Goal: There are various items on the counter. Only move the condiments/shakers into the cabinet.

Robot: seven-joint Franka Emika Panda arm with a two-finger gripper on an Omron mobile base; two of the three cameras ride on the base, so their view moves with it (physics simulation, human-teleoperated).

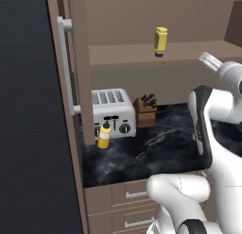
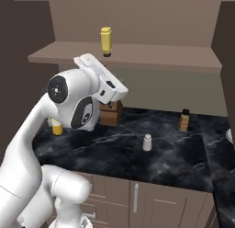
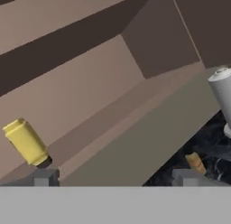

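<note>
I see the squat yellow bottle with a darker cap [image 1: 160,40] standing cap-down on the flat inner shelf of the brown wooden wall cabinet [image 1: 142,54]. My fingers [image 3: 115,178] are spread wide with nothing between them. On the black marble-patterned table [image 2: 137,153] sit the pale grey cylindrical shaker [image 2: 147,142] and, just in front of the silver four-slot toaster [image 1: 112,112], the yellow squeeze bottle with a white collar.

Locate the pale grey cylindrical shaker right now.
The pale grey cylindrical shaker stands upright on the black marble-patterned counter in the right base view, between the brown wooden knife block and a small brown bottle.
</note>
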